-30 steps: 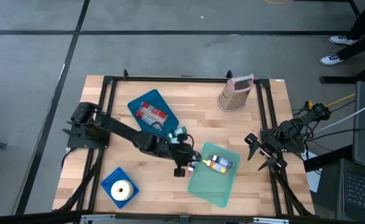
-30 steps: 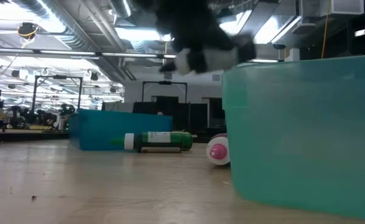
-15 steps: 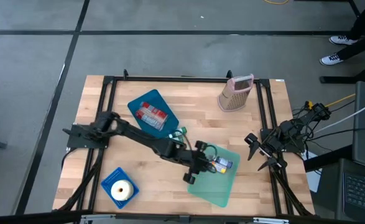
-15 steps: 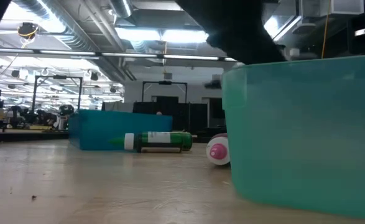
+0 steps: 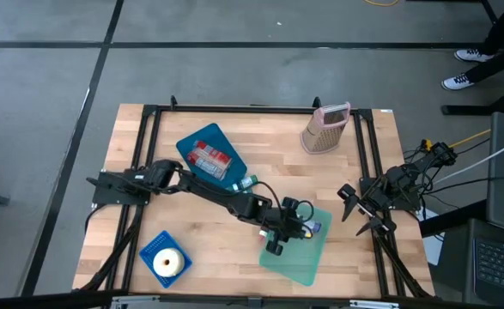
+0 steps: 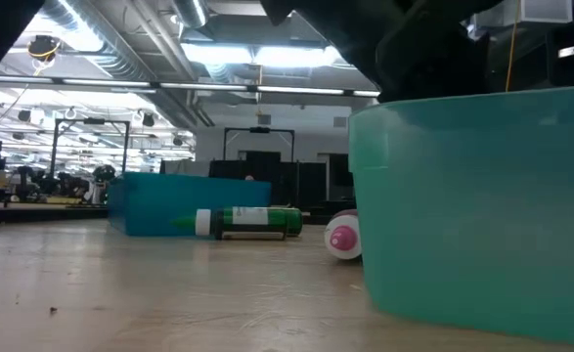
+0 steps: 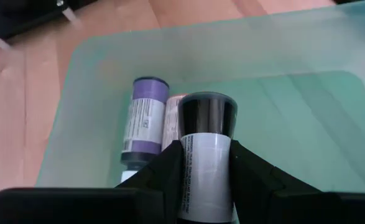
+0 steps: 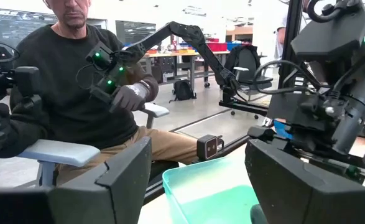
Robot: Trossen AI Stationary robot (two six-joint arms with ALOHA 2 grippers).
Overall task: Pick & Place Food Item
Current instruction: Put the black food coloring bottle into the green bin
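The left hand [image 5: 288, 230] reaches out over the teal bin [image 5: 307, 262] near the bench's [image 5: 269, 142] front right, its fingers [image 7: 163, 174] clamped on a bottle [image 7: 207, 149] with a black cap and white label. In the left wrist view the bottle sits between the two dark fingers, pointing down into the bin, whose floor lies just beyond the cap. It is held above the bin and has not been let go.

One purple-capped bottle [image 7: 143, 118] already lies on the bin floor, close beside the held one, and something pale shows between them, too hidden to name. So part of the job looks done: at least one item is in the bin, and a second is over it, ready to be released.

Left to do, by my reading: open the fingers, pull the arm back, then fetch what remains. A green bottle [image 6: 249, 222] lies on the bench next to the blue tray [image 5: 209, 154], with a small pink-faced thing [image 6: 343, 238] nearby. The tray holds a red packet [image 5: 209, 157], and a small blue basket [image 5: 165, 256] at the front left holds a white ring.

The right hand [image 5: 359, 210] waits at the bench's right edge, fingers spread, holding nothing. A grater [image 5: 324, 129] stands at the back.
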